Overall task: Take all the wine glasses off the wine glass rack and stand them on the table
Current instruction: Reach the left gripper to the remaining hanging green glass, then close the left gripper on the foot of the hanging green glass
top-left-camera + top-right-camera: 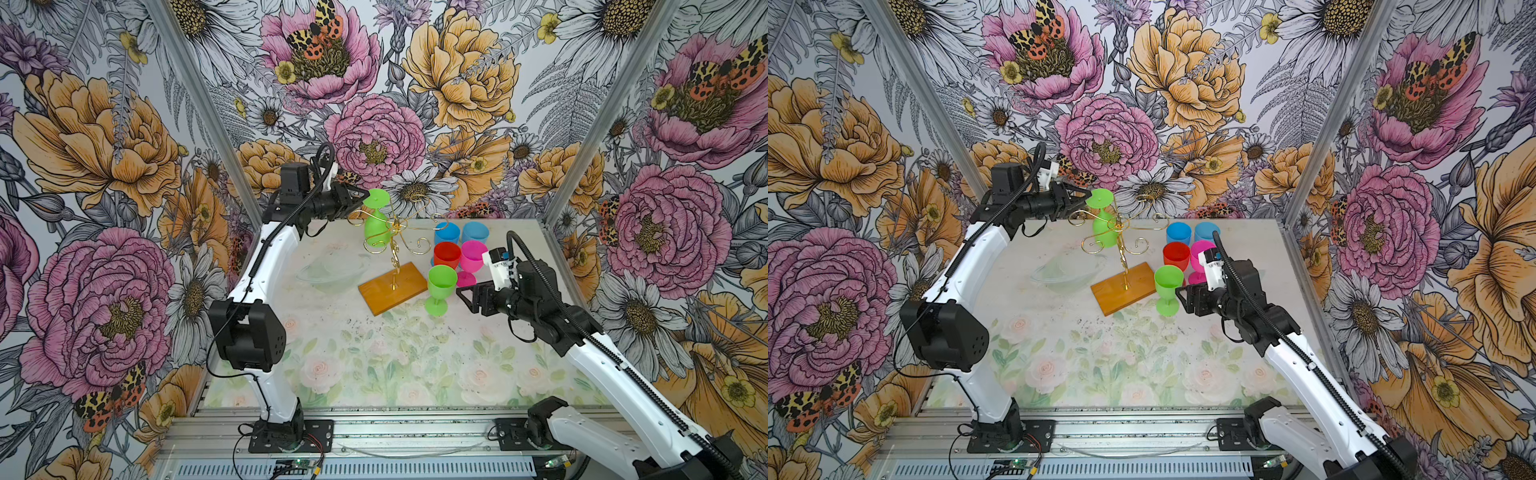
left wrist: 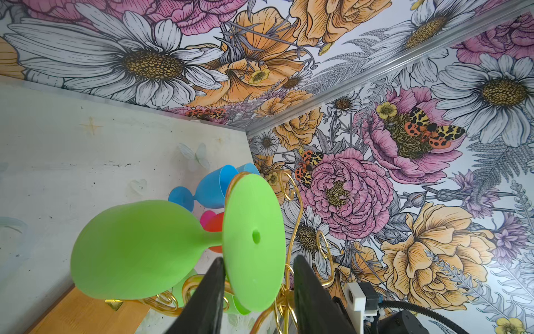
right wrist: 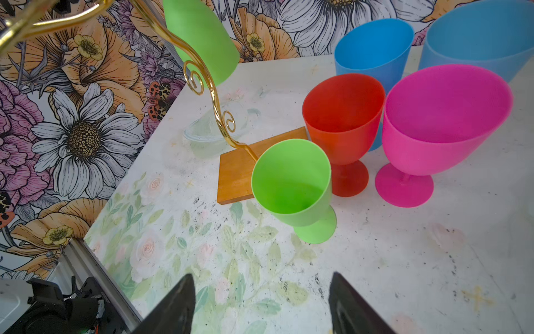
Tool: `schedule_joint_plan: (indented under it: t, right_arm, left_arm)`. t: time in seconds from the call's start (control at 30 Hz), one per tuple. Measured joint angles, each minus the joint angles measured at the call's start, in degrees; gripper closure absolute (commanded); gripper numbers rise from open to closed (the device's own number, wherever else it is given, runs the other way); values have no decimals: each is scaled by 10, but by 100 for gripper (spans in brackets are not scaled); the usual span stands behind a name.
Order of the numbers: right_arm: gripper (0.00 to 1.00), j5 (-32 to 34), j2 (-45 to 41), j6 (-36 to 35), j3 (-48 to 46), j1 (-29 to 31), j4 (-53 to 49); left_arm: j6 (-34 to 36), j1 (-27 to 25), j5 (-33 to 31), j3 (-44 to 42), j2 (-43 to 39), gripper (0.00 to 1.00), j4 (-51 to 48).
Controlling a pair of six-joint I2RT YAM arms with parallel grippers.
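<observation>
A green wine glass (image 1: 377,230) (image 1: 1104,232) hangs upside down from a curled arm of the gold wire wine glass rack (image 1: 395,257) (image 1: 1123,259), with its round foot (image 2: 254,240) uppermost. The rack stands on an orange-brown wooden base (image 1: 392,293) (image 3: 234,173). My left gripper (image 1: 363,195) (image 1: 1086,195) (image 2: 258,260) is open and straddles the edge of the foot. One finger (image 2: 213,289) touches the foot's underside. The other finger (image 2: 309,292) stands apart from it, with gold wire (image 2: 291,202) in the gap. My right gripper (image 1: 463,299) (image 3: 261,276) hovers open and empty high over the table.
Right of the rack stand a second green glass (image 1: 441,286) (image 3: 291,185), a red one (image 1: 446,255), a pink one (image 1: 471,257) and two blue ones (image 1: 447,232). A faint pattern printed on the table top shows left of the base. Flowered walls close three sides.
</observation>
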Motion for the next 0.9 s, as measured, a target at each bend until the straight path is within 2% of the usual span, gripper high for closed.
schedule_joint_plan:
  t: [0.23,0.67,0.9]
  right_arm:
    - [26,0,-6,0,-2,-3,2]
    - [26,0,-10,7,-10,-4,5]
    - [26,0,-14,10,-12,-4,6]
  left_arm:
    - [-7,-2,5,0,25,65,-1]
    - [-13,-3,14,5,25,83,2]
    - [-15,-3,17,8,25,86,4]
